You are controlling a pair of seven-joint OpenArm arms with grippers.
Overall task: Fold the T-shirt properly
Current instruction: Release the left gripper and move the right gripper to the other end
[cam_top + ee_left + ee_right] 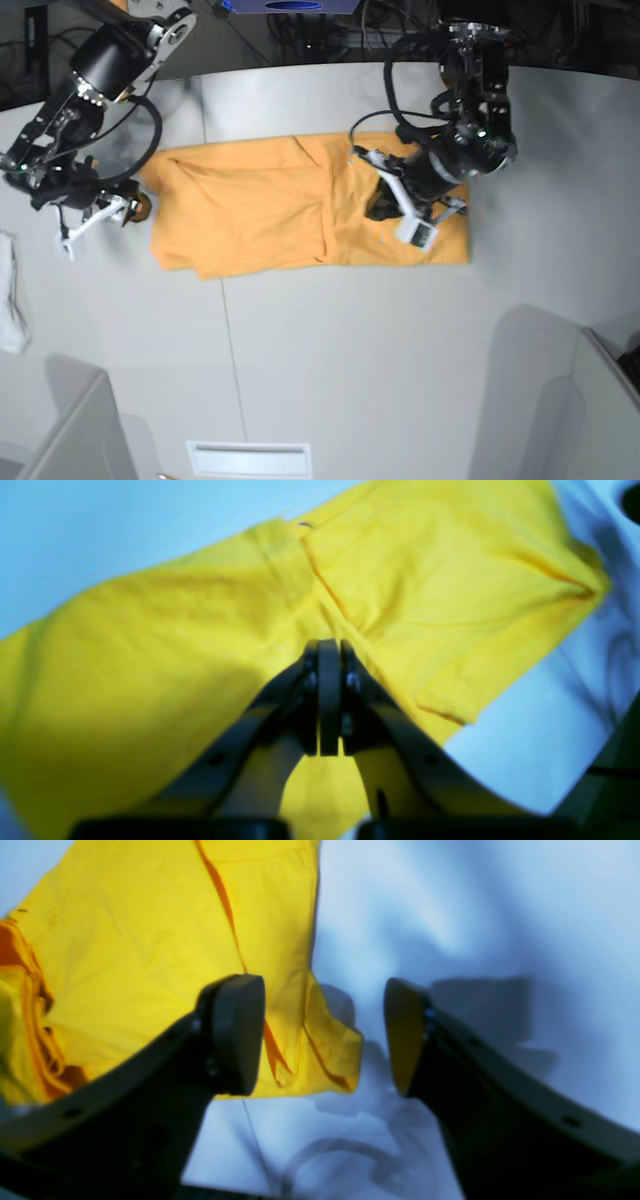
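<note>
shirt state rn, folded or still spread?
Partly folded. The T-shirt lies as a long band on the table, sides and sleeves turned in, overlapping layers visible; one end already folded crosswise.

A pale grey counter [400, 340] fills the base view, a thin seam running across it from twelve to six o'clock. At nine o'clock a small white cloth [10, 300] lies crumpled at the edge. A white slotted vent [248, 459] sits at six o'clock. Dark cables [330, 30] bunch beyond the far edge at twelve o'clock, beside something blue [290, 6].
</note>
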